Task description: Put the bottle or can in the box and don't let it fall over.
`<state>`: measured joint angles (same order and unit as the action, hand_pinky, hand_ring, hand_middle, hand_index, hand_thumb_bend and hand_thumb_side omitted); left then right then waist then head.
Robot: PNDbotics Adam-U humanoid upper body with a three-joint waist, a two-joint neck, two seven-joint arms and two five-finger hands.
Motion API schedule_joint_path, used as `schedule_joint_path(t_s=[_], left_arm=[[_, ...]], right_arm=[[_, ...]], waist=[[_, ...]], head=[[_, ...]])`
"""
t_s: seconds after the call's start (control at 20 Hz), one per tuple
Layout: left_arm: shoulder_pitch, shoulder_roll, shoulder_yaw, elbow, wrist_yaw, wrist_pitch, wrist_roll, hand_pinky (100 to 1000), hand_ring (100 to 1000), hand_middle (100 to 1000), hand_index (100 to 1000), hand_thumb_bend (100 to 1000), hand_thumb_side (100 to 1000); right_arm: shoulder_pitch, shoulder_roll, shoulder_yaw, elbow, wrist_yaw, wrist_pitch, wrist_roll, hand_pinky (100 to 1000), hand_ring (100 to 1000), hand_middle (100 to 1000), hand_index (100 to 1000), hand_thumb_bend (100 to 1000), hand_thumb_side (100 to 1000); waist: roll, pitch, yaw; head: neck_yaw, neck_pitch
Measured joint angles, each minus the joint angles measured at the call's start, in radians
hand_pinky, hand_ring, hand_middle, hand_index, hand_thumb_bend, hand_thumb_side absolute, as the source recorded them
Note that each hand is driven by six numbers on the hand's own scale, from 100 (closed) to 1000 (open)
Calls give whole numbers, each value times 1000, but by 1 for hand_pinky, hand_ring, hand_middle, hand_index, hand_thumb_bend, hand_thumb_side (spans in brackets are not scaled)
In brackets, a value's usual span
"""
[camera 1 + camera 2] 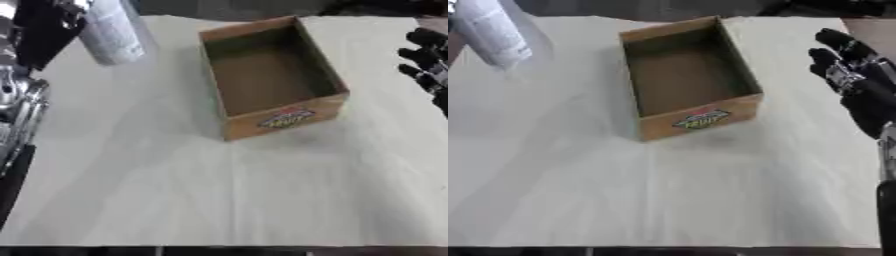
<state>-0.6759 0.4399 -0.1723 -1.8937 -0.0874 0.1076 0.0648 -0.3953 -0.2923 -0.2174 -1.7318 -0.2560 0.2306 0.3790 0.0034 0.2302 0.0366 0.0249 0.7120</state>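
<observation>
The white bottle [112, 32] is held tilted in the left hand [48, 27], fingers curled round it, left of the empty box [271, 75]; it should be righted before being lowered; the right hand [859, 75] is kept relaxed.

The box [271, 75] stands on the table [219, 200], behind its middle and slightly askew, open side up, nothing inside. The bottle [112, 30] is at the far left, left of the box and apart from it, tilted, in the left hand [44, 30]. The right hand [855, 80] is right of the box, clear of it.
</observation>
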Motion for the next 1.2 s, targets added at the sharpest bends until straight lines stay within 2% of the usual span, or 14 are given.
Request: schedule_joint_path(t_s=[0.1,0.45,0.65,0.85,1.1,1.2], left_arm=[[-31,-15,-9,38,-21,0,-1,947,386,100,110,100,672],[-131,-93,-42,225,-94,-12,28,954,393,106,112,100,672],[-208,-144,-52,393,-145,-37,105,948,397,110,114,100,672],[-259,-183,-52,553,-187,-90,188,943,398,111,115,100,672],[-293,-207,-45,686,-240,-152,258,940,403,118,119,100,672],[-307,-215,-43,721,-257,-170,277,943,432,147,137,100,672]], right_arm=[[-1,4,3,-1,-1,2,1,1000,1000,1000,931,300,337],[-10,19,14,-8,-3,10,10,1000,1000,1000,931,298,339],[-28,38,28,-12,-4,15,21,1000,1000,1000,931,297,340],[-53,62,48,-18,-6,22,40,1000,1000,1000,931,296,340],[-87,88,73,-26,-13,34,62,1000,1000,1000,931,296,340],[-97,95,80,-30,-13,37,68,1000,1000,1000,931,296,340]], waist=[[0,0,-3],[-8,1,-23],[-13,6,-63],[-12,18,-108],[-10,41,-161],[-5,47,-174]], head=[[4,-4],[27,-19],[55,-21],[96,-30],[149,-41],[164,-45]])
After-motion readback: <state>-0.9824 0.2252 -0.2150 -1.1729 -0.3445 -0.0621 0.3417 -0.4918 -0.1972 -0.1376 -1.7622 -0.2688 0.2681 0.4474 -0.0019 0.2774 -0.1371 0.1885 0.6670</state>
